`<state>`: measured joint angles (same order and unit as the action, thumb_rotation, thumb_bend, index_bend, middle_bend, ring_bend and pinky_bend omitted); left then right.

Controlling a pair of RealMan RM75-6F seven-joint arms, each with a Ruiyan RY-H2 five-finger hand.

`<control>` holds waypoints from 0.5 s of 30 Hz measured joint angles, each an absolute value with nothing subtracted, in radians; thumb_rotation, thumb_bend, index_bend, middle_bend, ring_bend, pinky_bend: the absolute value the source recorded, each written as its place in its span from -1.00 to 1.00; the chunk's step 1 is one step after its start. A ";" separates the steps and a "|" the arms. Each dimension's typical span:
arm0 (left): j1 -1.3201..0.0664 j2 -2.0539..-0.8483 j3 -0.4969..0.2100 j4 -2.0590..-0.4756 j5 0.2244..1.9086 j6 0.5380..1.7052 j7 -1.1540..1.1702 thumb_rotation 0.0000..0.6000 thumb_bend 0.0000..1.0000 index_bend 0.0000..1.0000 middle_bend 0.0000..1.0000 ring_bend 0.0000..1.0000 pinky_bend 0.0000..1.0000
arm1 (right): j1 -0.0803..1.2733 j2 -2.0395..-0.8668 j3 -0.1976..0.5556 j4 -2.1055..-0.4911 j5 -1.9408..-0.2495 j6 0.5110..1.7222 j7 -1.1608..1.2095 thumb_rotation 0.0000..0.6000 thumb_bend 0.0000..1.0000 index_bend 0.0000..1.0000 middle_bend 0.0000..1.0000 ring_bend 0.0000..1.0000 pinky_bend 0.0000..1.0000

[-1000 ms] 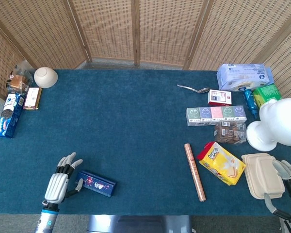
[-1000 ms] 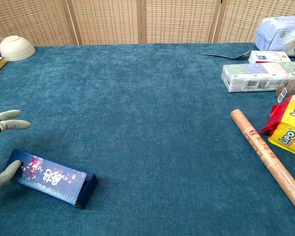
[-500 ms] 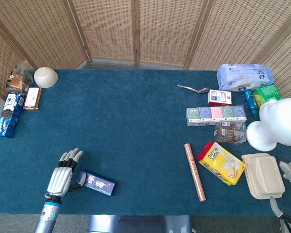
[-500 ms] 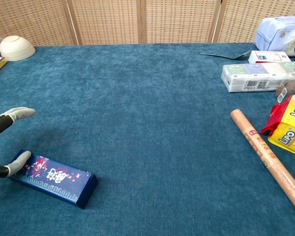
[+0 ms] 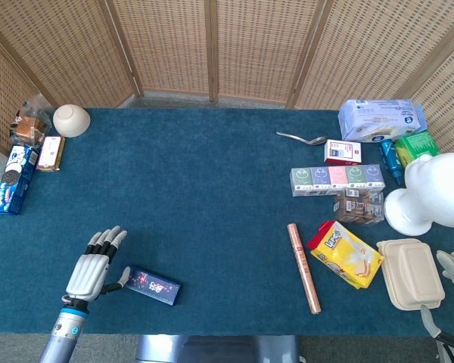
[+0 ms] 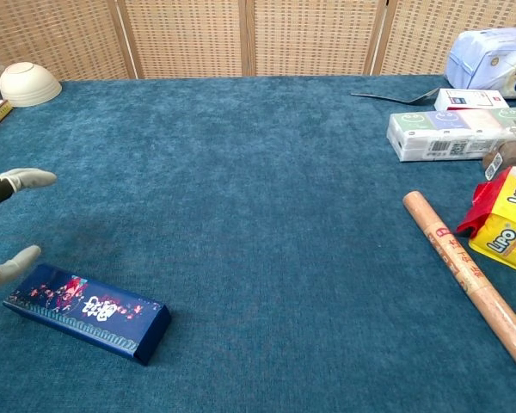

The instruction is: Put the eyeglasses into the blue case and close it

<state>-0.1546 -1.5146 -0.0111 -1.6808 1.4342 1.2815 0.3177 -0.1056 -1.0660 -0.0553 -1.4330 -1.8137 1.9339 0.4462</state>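
The case (image 5: 153,286) lies shut and flat on the tabletop (image 5: 212,197), near the front edge and well left of the paper roll (image 5: 304,267). No eyeglasses show anywhere in either view, so they are either inside the case already or out of sight; the pictures cannot settle which.

The left robot hand (image 5: 89,270) sits just left of the case with its fingers spread wide and holding nothing. In the chest view its thumb tip (image 6: 21,257) hangs close above the case's left end, apart from it by a thin gap. The right robot hand (image 5: 452,266) shows only at the frame's right edge, beyond the clamshell box (image 5: 411,273); its fingers seem loosely apart and empty.

By the look of things the closing step is done or nearly so, and the sensible move is a clean release. The left robot hand should lift straight away from the case, keeping the thumb clear of the lid so it does not drag the case or spring it open. If the lid needs a last press, a flat push down on top, away from the hinge side, would seat it without sliding it over the cloth.
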 measured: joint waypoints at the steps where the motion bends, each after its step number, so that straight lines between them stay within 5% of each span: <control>1: -0.158 -1.500 -0.009 -1.699 1.435 1.277 0.321 0.31 -0.17 -1.00 -1.00 -1.00 -1.00 | -0.107 -1.064 -0.055 -1.435 -1.814 1.935 0.443 0.11 -0.12 -1.00 -0.76 -0.81 -0.32; 15: -0.240 -1.215 0.073 -1.946 1.459 1.119 0.424 0.06 -0.43 -0.94 -1.00 -1.00 -1.00 | -0.106 -1.051 -0.048 -1.492 -1.814 1.917 0.379 0.11 -0.12 -1.00 -0.76 -0.81 -0.32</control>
